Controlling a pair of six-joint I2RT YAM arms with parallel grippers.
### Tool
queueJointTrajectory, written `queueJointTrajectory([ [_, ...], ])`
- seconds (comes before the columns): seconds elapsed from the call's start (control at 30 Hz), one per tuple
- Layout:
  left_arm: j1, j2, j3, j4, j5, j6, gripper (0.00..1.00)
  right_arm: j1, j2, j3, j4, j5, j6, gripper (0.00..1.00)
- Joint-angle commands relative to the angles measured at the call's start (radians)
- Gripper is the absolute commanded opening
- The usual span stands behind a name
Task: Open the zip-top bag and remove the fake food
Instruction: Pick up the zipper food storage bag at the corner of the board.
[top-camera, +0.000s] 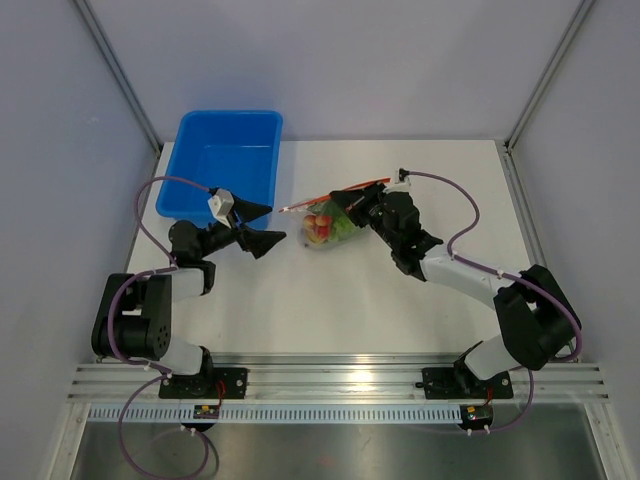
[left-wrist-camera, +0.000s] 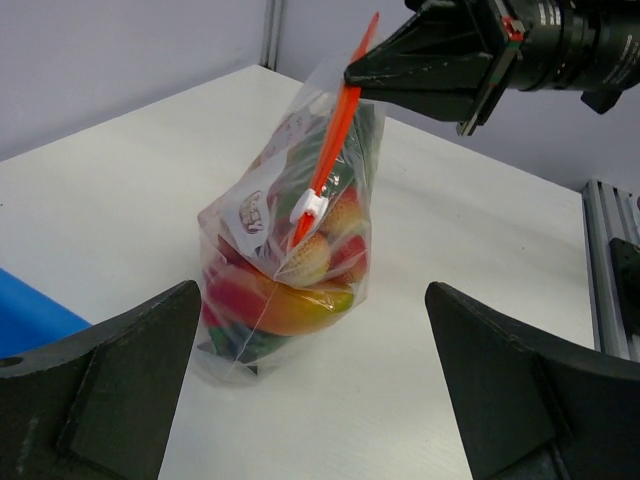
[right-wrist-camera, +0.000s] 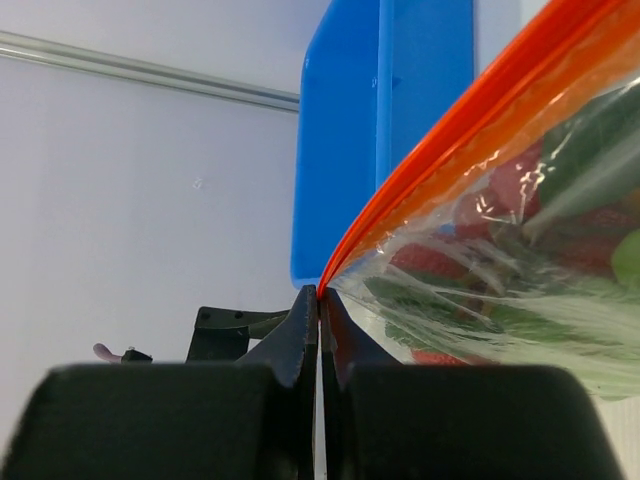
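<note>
The zip-top bag (top-camera: 328, 222) stands on the white table (top-camera: 330, 310) mid-way between the arms. It is clear and crinkly, with an orange-red zip strip (left-wrist-camera: 335, 140), a white slider (left-wrist-camera: 309, 206) and a white label (left-wrist-camera: 255, 210). The fake food (left-wrist-camera: 300, 290) sits inside: a yellow-orange piece, red pieces and green pieces. My right gripper (top-camera: 348, 198) is shut on the bag's top edge, partway along the zip strip (right-wrist-camera: 400, 180), and holds it up. My left gripper (top-camera: 256, 226) is open and empty, just left of the bag, its fingers (left-wrist-camera: 90, 390) on either side of it but apart from it.
A blue plastic tub (top-camera: 222, 162) stands at the back left, behind my left gripper. It shows behind the bag in the right wrist view (right-wrist-camera: 390, 120). Grey walls enclose the table. An aluminium rail (top-camera: 340, 378) runs along the near edge.
</note>
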Motion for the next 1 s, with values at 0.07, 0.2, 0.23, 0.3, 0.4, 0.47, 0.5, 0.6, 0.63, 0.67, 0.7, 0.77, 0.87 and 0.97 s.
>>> queueJointTrajectory([
  [0.07, -0.013, -0.01, -0.018, 0.383, 0.042, 0.139, 0.99, 0.029, -0.01, 0.058, 0.076, -0.028, -0.01, 0.0],
  [0.2, -0.013, -0.021, -0.025, 0.383, 0.038, 0.152, 0.99, 0.044, 0.004, 0.061, 0.092, -0.038, -0.005, 0.0],
  [0.23, -0.013, -0.024, -0.03, 0.38, 0.03, 0.156, 0.99, 0.047, 0.004, 0.061, 0.092, -0.038, -0.007, 0.0],
  [0.3, -0.013, -0.03, -0.033, 0.366, 0.024, 0.162, 0.99, 0.058, 0.003, 0.063, 0.095, -0.037, -0.007, 0.0],
  [0.4, -0.013, -0.032, -0.015, 0.328, 0.039, 0.17, 0.98, 0.073, -0.002, 0.06, 0.098, -0.034, -0.007, 0.0],
  [0.47, -0.013, -0.02, -0.008, 0.331, 0.052, 0.167, 0.93, 0.078, -0.002, 0.058, 0.104, -0.031, -0.007, 0.0],
  [0.5, -0.013, -0.015, -0.007, 0.334, 0.058, 0.164, 0.92, 0.081, -0.006, 0.058, 0.104, -0.031, -0.005, 0.0],
  [0.6, -0.013, 0.003, -0.002, 0.354, 0.067, 0.15, 0.9, 0.082, -0.011, 0.046, 0.115, -0.023, 0.007, 0.0],
  [0.63, -0.013, 0.008, 0.001, 0.36, 0.07, 0.144, 0.9, 0.082, -0.014, 0.043, 0.118, -0.019, 0.012, 0.0],
  [0.67, -0.013, 0.019, 0.002, 0.375, 0.07, 0.138, 0.9, 0.082, -0.013, 0.038, 0.124, -0.016, 0.013, 0.0],
  [0.7, -0.013, 0.023, 0.004, 0.382, 0.076, 0.132, 0.89, 0.082, -0.014, 0.035, 0.13, -0.017, 0.016, 0.0],
  [0.77, -0.013, 0.033, 0.015, 0.383, 0.084, 0.126, 0.86, 0.082, -0.013, 0.032, 0.139, -0.02, 0.024, 0.0],
  [0.87, -0.013, 0.049, 0.033, 0.383, 0.107, 0.101, 0.79, 0.081, -0.01, 0.029, 0.145, -0.022, 0.03, 0.0],
  [0.97, -0.013, 0.057, 0.035, 0.383, 0.11, 0.099, 0.76, 0.081, -0.006, 0.027, 0.153, -0.023, 0.036, 0.0],
])
